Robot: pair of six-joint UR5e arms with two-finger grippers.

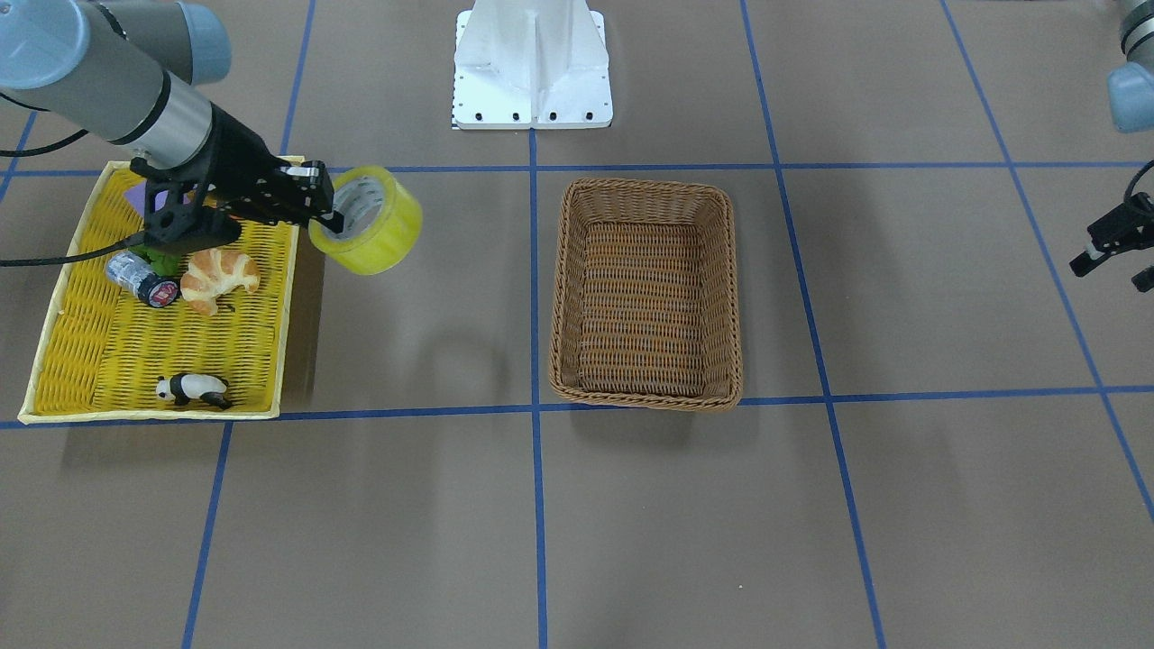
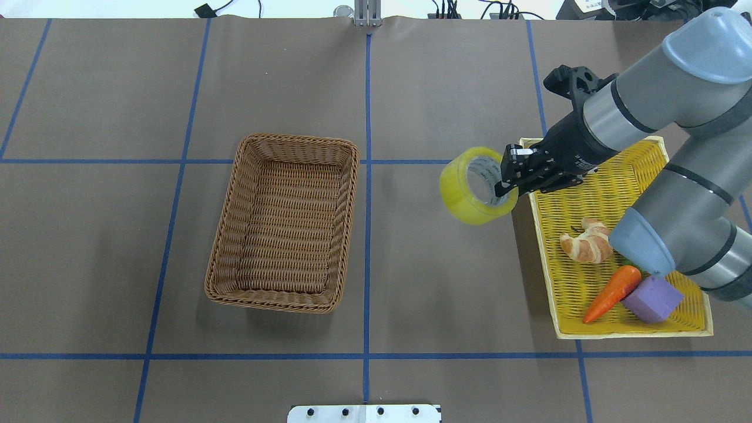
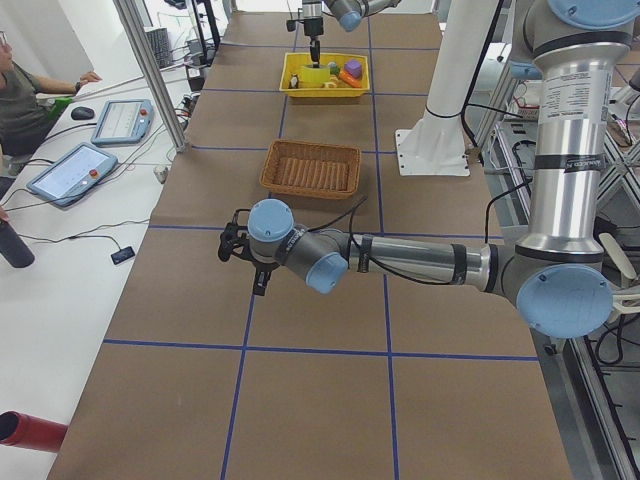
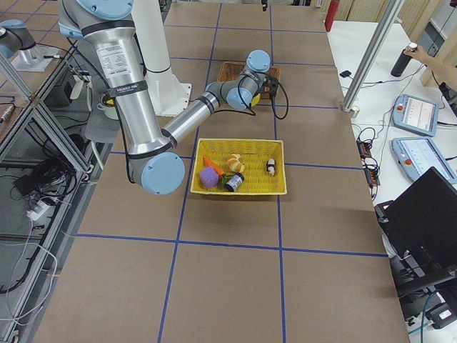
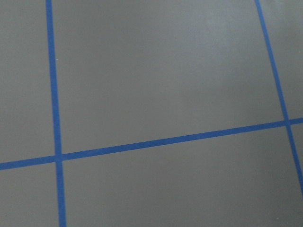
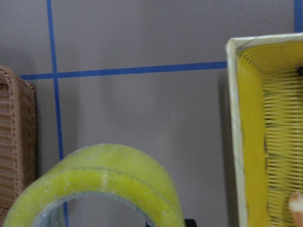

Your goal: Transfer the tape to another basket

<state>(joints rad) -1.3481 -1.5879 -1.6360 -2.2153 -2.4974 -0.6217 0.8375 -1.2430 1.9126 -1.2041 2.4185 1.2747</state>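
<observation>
Right now the right end effector [image 2: 504,187] is clamped on the tape [image 2: 470,200], pinching the wall of the roll on the side nearest the arm. The yellow-green roll hangs in the air, tilted, with its white core open towards the end effector. It is clear of the worktop [image 2: 440,282], which is brown and marked with a grid of blue lines. In the front-facing view a soft shadow lies on that surface below the roll.

The tape sits just outside the edge of the yellow woven tray [image 2: 576,288], on the side facing the wicker basket [image 2: 341,200]. It is between the two containers, much closer to the tray, and has not reached the basket's braided rim. The right wrist view shows the roll's upper curve at the bottom, the basket's corner at the left edge and the tray's corner at the right.

Inside the tray lie a croissant [image 2: 584,241], a carrot [image 2: 611,294], a purple block [image 2: 652,299], a panda figurine [image 1: 191,389] and a small silver can [image 1: 142,278].

The left end effector [image 1: 1112,273] hangs over bare worktop, well away from both containers. It is partly cut off by the edge of the front-facing view, and its two fingers stand apart with nothing between them.
</observation>
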